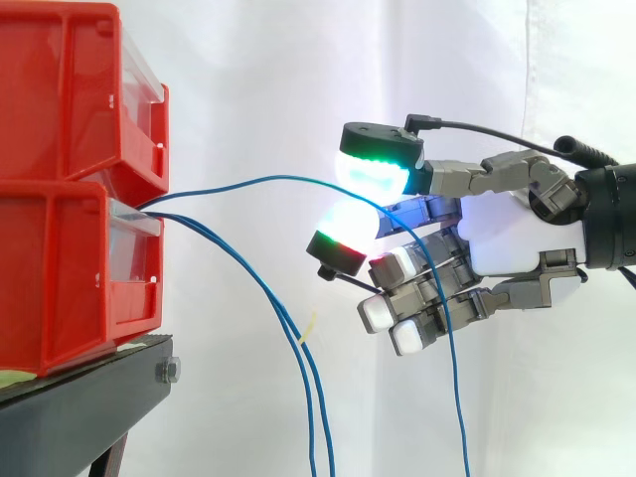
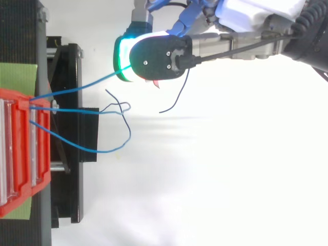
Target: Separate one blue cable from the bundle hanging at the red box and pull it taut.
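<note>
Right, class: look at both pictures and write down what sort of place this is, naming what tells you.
Most likely a robotics lab test rig, not a home: a plain white curtain backdrop, red bins stacked on a black stand, and a robot hand pinching one blue cable.

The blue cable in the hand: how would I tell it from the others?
In the side view, find the stacked red plastic bins at left, where blue cables come out. The two lower cables droop; the highest blue cable alone arches right and runs between the hand's glowing pads.
</note>
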{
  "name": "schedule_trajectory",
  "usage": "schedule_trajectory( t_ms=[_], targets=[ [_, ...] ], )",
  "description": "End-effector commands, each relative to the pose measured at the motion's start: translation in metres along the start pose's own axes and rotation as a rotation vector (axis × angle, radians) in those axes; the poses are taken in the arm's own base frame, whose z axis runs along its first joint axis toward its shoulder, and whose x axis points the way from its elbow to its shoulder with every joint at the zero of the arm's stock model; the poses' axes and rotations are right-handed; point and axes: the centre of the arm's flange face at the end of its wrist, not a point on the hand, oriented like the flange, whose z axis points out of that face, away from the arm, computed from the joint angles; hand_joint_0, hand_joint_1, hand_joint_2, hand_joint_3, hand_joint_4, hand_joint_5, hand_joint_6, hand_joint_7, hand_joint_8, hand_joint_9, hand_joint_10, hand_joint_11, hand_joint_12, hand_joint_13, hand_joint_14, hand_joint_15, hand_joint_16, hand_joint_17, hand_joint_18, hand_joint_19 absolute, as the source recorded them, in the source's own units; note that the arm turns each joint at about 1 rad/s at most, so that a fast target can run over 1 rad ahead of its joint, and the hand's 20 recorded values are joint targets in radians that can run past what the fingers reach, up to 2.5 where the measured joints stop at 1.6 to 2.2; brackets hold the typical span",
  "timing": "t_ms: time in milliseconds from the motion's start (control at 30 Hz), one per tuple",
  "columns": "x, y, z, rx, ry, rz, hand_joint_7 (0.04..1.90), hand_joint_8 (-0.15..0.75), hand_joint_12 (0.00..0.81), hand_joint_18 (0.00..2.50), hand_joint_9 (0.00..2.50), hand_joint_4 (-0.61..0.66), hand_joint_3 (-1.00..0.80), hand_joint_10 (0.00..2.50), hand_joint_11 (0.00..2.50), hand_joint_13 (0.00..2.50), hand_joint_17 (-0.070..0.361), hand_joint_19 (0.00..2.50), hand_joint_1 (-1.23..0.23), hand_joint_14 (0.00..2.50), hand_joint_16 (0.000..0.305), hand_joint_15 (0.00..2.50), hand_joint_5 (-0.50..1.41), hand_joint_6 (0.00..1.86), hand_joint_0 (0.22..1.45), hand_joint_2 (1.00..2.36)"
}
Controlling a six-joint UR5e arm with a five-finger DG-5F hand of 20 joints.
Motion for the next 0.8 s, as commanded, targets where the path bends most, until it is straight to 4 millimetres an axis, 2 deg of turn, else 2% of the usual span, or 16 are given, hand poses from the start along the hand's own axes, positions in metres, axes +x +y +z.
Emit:
schedule_trajectory(
  t_ms=[0, 100, 233, 433, 567, 767],
  targets=[
    [0.000, -0.001, 0.000, 0.002, -0.004, -0.001, 1.00, 0.335, 0.351, 0.80, 1.12, 0.07, -0.23, 0.02, 1.05, 0.96, 0.110, 0.67, -0.67, 0.02, 0.049, 0.70, -0.18, 0.96, 0.62, 1.02],
    [-0.001, 0.000, 0.000, 0.001, -0.007, 0.000, 1.02, 0.328, 0.349, 0.80, 1.10, 0.03, -0.22, 0.02, 1.04, 0.96, 0.110, 0.65, -0.72, 0.02, 0.049, 0.70, -0.19, 0.96, 0.64, 1.02],
    [0.000, -0.001, 0.000, 0.002, -0.007, -0.001, 0.95, 0.318, 0.347, 0.80, 1.08, 0.02, -0.30, 0.02, 1.04, 0.95, 0.107, 0.64, -0.74, 0.02, 0.048, 0.69, -0.19, 0.97, 0.67, 1.01],
    [0.004, 0.001, -0.001, -0.001, -0.018, 0.004, 0.95, 0.313, 0.341, 0.80, 1.07, 0.02, -0.43, 0.02, 1.03, 0.94, 0.106, 0.64, -0.77, 0.02, 0.047, 0.69, -0.20, 0.97, 0.70, 1.01],
    [0.009, 0.001, -0.002, 0.001, -0.015, 0.007, 1.00, 0.310, 0.340, 0.80, 1.08, 0.03, -0.42, 0.02, 1.03, 0.94, 0.106, 0.64, -0.73, 0.02, 0.047, 0.69, -0.20, 0.96, 0.69, 1.01],
    [0.011, 0.002, -0.002, 0.000, -0.012, 0.023, 0.92, 0.323, 0.348, 0.79, 1.10, 0.08, -0.50, 0.02, 1.04, 0.95, 0.108, 0.65, -0.64, 0.02, 0.048, 0.70, -0.20, 0.97, 0.64, 1.00]
  ],
)
